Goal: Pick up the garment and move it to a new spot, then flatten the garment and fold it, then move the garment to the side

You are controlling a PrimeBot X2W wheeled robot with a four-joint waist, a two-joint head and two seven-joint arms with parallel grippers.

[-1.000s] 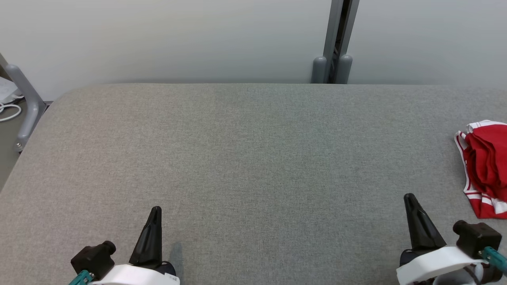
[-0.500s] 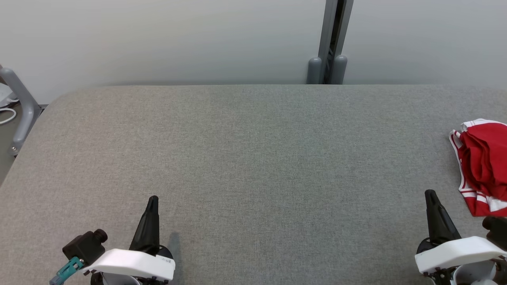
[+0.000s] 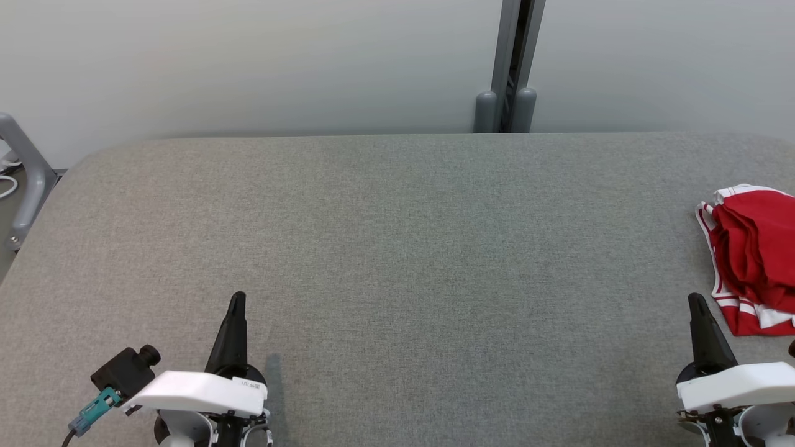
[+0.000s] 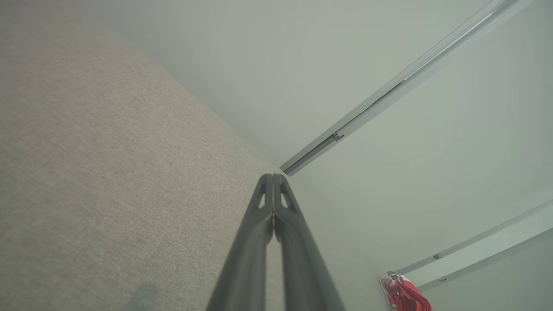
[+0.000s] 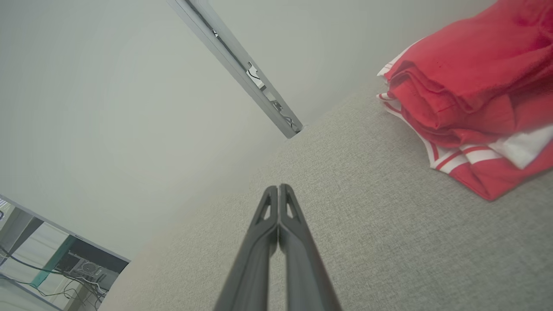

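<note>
The garment is a red piece with white stripes, lying folded at the far right edge of the grey padded table; the picture's edge cuts it off. It also shows in the right wrist view as the garment, up and to the right of the fingers. My right gripper stands shut at the lower right, just left of the garment and apart from it. At the lower left my left gripper is shut with nothing in it. The left wrist view catches the garment small and far off.
A pale wall with a grey vertical post runs behind the table. A grey metal frame stands off the table's left edge. The table's rounded left corner lies near it.
The head camera has turned a little, shifting the scene leftward. Both grippers have changed place in the picture, the right one nearer the right edge; both stay shut. The garment lies as before.
</note>
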